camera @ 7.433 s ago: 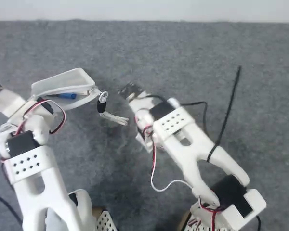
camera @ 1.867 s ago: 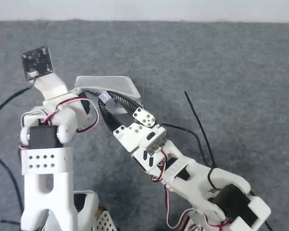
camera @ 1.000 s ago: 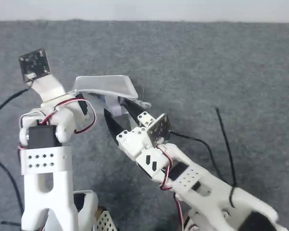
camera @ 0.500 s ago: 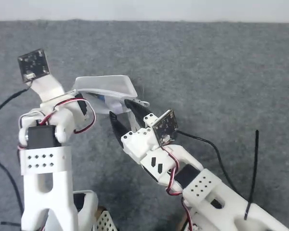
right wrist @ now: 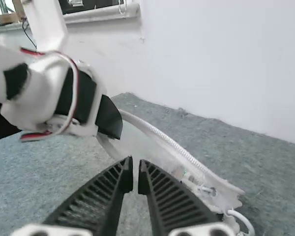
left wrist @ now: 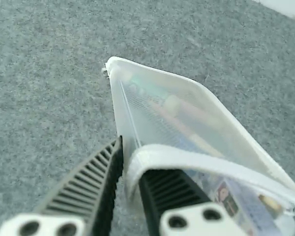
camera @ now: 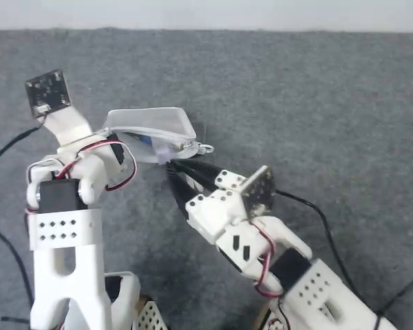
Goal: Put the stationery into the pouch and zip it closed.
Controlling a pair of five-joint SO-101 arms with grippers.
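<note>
Surface [camera: 310, 89]: grey and carpet-like; we see both arms over it.

Left arm: raised at the near left, wrist bent toward the pouch [camera: 151, 122]. Left gripper [left wrist: 129, 150]: black ribbed fingers clamped on the pouch's wall just below its zip band.

Right arm: stretched out, raised, from the near right toward the pouch's near edge. Right gripper [right wrist: 135, 173]: fingers closed together, and we see nothing between them; tips just beside the pouch.

Pouch: translucent white mesh, lifted at the held end, mouth gaping there.

Stationery [left wrist: 187, 123]: pens lying inside, seen through the mesh.

Zip pull [camera: 204, 147]: at the pouch's end farthest from the left gripper, hanging free.
</note>
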